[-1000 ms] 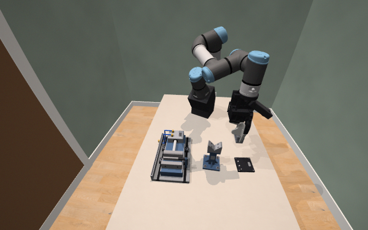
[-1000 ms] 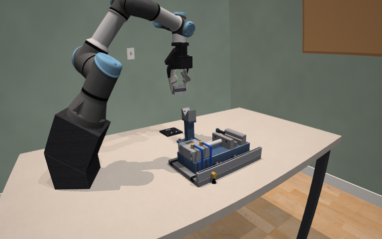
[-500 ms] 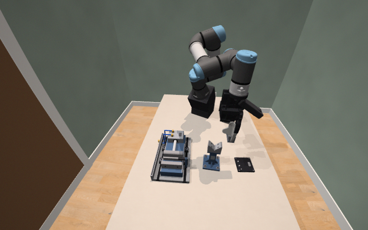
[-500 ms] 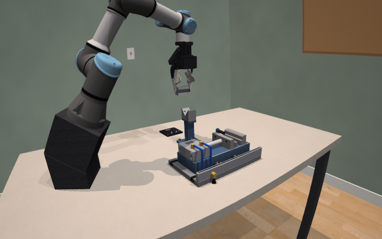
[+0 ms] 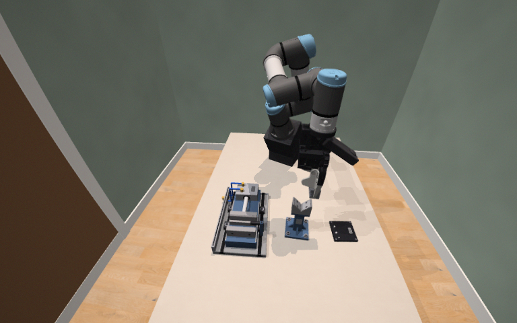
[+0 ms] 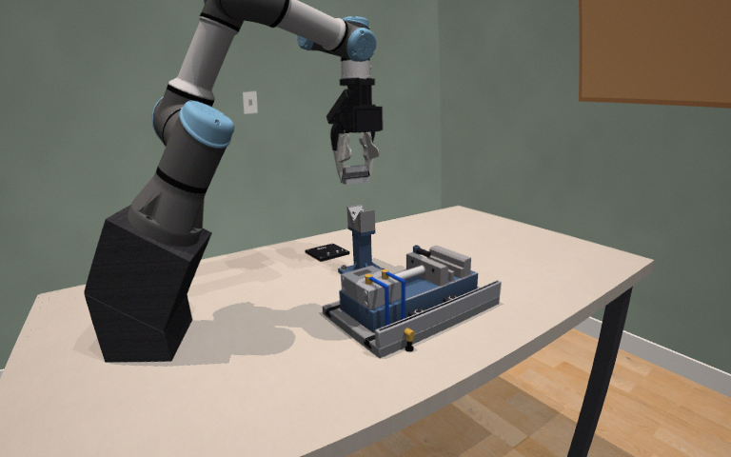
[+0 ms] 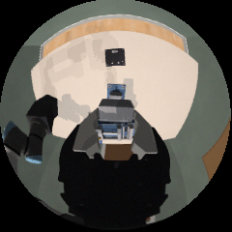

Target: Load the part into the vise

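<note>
We see the two-jaw gripper (image 5: 314, 189) (image 6: 355, 171) (image 7: 116, 109) clamped on the slotted block (image 6: 355, 173) (image 7: 116, 110), long axis spanning its fingertips, above & robot-side of the V-block (image 5: 301, 207) (image 6: 360, 219), w/ the vise (image 5: 240, 243) (image 6: 377, 317) off to one side.

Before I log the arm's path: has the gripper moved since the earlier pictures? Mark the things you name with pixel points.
Yes. In the top view the gripper (image 5: 314, 192) (image 6: 355, 177) (image 7: 116, 109) has shifted left, toward the vise (image 5: 241, 241) (image 6: 352, 309).
</note>
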Tool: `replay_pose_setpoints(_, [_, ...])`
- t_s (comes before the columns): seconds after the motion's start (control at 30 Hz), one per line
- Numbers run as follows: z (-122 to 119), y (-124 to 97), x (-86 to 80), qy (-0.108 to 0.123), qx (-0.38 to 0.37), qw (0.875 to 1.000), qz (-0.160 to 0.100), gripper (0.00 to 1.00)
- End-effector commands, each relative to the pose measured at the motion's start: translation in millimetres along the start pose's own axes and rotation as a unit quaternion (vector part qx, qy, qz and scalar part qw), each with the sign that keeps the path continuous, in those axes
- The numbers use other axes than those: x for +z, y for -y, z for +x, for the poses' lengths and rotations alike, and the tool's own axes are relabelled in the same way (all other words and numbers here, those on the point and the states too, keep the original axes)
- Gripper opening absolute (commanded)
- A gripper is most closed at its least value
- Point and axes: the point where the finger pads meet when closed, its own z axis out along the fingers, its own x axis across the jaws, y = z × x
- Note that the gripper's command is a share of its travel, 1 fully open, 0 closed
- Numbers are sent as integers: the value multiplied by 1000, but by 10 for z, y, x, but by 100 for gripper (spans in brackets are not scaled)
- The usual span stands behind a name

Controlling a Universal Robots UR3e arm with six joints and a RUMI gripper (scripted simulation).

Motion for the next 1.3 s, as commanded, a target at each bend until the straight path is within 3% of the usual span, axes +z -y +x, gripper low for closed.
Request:
replay_pose_setpoints(0.0, [0, -75, -12, -3, 3, 1000, 1, 0])
replay_pose_setpoints(0.43, [-26, -231, -15, -6, 8, 1000, 0, 0])
replay_pose_setpoints(1.27, [-38, -292, -16, -7, 11, 1000, -1, 0])
